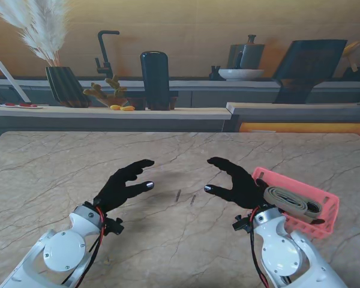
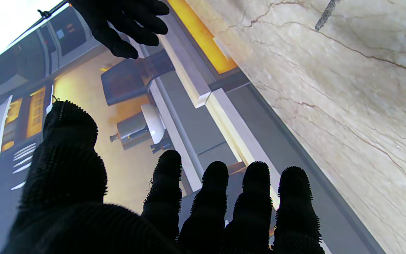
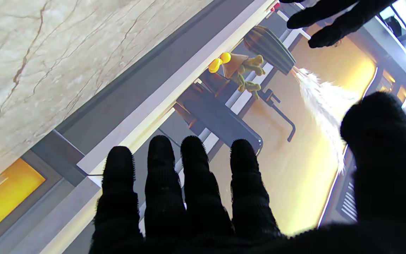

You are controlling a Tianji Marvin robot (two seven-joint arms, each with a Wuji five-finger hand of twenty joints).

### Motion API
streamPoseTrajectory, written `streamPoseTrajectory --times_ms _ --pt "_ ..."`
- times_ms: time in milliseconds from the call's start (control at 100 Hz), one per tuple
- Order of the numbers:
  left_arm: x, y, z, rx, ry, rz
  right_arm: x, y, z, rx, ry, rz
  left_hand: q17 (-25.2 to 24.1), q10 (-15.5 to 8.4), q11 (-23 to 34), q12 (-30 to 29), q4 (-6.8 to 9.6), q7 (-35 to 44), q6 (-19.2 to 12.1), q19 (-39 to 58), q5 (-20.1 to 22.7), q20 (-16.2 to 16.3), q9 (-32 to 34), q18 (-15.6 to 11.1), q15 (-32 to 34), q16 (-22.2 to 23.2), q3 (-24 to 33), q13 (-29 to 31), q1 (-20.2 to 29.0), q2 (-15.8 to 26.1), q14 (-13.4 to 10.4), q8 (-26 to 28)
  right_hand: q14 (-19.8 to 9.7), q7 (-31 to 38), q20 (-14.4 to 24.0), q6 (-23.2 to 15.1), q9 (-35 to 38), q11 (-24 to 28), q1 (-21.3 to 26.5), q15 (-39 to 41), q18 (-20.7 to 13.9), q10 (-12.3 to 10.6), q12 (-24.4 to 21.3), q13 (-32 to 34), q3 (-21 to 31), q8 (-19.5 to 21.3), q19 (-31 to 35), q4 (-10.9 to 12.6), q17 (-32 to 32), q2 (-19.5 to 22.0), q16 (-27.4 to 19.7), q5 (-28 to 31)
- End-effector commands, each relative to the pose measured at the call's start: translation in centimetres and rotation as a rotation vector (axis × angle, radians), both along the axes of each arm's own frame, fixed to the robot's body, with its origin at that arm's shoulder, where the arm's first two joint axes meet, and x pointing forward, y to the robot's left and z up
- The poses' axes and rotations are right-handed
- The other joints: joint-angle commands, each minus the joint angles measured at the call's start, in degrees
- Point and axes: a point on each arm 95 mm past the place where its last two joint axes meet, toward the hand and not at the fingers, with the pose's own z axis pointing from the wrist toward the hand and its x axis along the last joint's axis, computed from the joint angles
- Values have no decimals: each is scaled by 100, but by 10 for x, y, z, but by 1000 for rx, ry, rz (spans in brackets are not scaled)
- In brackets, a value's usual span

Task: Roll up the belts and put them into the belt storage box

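A pink slotted storage box [image 1: 324,215] sits on the marble table at the near right, with a khaki belt [image 1: 293,201] lying folded across it. My right hand [image 1: 234,182], in a black glove, hovers open just left of the box, thumb pointing toward the middle. My left hand [image 1: 123,183] mirrors it on the left side, also open with nothing between its fingers. Each wrist view shows its own spread fingers [image 2: 215,201] [image 3: 160,183] and the other hand's fingertips beyond.
Two small dark thin pieces [image 1: 177,195] [image 1: 192,200] lie on the table [image 1: 78,162] between the hands. Behind the table's far edge runs a counter with a dark vase [image 1: 66,86], a black cylinder [image 1: 155,80], a faucet and a white bowl [image 1: 240,74].
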Motion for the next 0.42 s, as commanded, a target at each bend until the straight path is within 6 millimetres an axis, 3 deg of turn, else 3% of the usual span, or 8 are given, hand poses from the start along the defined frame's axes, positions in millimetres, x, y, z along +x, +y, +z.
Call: streamPoseTrajectory --times_ms 0,410 --pt "-3 -2 0 -12 2 -1 -3 4 1 4 -11 11 37 34 -141 -26 150 -168 -73 -72 -86 -37 30 -139 -12 -66 -123 -62 -66 107 -125 -55 -90 -56 -44 -122 107 -63 -89 -51 -103 -56 18 -48 -110 -34 -160 197 -20 76 -63 -57" --pt "-4 -1 -2 -13 12 -2 -10 7 4 3 -34 25 52 54 -128 -4 146 -157 -87 18 -68 11 84 -114 21 -52 -134 -30 -49 133 -113 -57 -103 -35 -28 -113 177 -34 -31 -32 -93 -34 47 6 -181 -30 -162 217 -1 96 -34 -10"
